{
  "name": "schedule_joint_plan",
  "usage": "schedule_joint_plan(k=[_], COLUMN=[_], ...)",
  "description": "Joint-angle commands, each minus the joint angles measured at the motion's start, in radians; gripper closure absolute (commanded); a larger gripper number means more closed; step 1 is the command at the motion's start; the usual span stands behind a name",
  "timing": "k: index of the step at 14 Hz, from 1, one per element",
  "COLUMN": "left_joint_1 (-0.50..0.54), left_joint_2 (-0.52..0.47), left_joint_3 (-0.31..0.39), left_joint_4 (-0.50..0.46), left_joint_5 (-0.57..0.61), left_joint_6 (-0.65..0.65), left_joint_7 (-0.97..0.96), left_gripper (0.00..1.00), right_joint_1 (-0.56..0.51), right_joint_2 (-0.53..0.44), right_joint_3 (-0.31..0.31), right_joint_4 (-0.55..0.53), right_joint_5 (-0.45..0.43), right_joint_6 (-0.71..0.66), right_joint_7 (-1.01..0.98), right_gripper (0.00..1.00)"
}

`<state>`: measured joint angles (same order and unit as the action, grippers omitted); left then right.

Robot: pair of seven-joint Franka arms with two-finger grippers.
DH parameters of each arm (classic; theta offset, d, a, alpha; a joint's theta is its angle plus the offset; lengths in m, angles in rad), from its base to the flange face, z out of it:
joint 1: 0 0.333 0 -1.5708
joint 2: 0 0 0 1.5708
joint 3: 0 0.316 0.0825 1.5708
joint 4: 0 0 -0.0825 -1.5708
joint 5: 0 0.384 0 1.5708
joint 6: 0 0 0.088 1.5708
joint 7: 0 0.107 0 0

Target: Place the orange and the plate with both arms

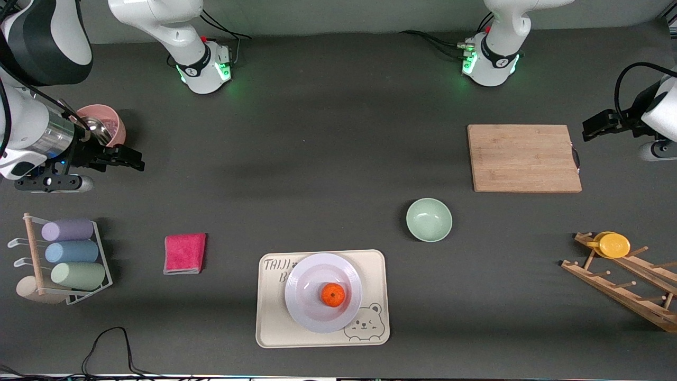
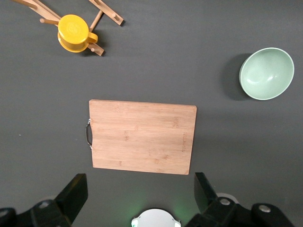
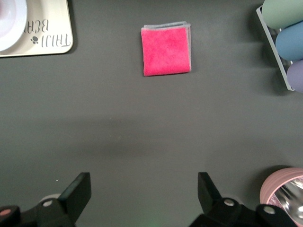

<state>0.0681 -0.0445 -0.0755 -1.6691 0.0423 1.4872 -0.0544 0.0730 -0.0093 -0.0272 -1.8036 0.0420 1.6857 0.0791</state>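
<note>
Both hands wait wide open, empty: left hand [image 1: 592, 128] by the cutting board's edge, right hand [image 1: 119, 157] beside a pink cup [image 1: 103, 123]. I see the orange [image 1: 333, 295] on the plate [image 1: 323, 292]; glossy, fragile, so I'd pinch its rim.

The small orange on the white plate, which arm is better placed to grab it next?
Probably the right. Its open end effector hangs near the pink cup, with the beige tray's corner showing in its wrist view. The left end effector, open over the wooden cutting board's edge, sees neither orange nor plate.
</note>
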Motion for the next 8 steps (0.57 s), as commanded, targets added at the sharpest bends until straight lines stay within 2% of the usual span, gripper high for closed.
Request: schedule_joint_plan(k=[1,5,7,8], left_joint_1=[-0.007,-0.004,0.018,0.016], left_joint_2=[-0.006,0.014,0.018,0.018], left_joint_3=[0.000,-0.009,-0.044,-0.047], left_joint_4=[-0.003,0.025,0.034,0.038], left_joint_5=[-0.012,-0.013,-0.012,-0.010], left_joint_6=[0.007,-0.004,-0.005,-0.016], left_joint_7=[-0.012,-0.007,-0.012,-0.016], left_gripper=[0.00,0.00,0.00,0.00], right_joint_1=[0.010,0.008,0.007,0.007], right_joint_2=[-0.017,-0.020,-0.020,-0.020], right_joint_3=[0.000,0.000,-0.002,-0.025], right_joint_4=[-0.040,-0.042,-0.042,-0.042], right_joint_5=[-0.027,-0.027,-0.027,-0.027], right_joint_6=[0.009,0.015,0.022,0.020], right_joint_7=[0.044,0.053,0.053,0.051], right_gripper=[0.00,0.00,0.00,0.00])
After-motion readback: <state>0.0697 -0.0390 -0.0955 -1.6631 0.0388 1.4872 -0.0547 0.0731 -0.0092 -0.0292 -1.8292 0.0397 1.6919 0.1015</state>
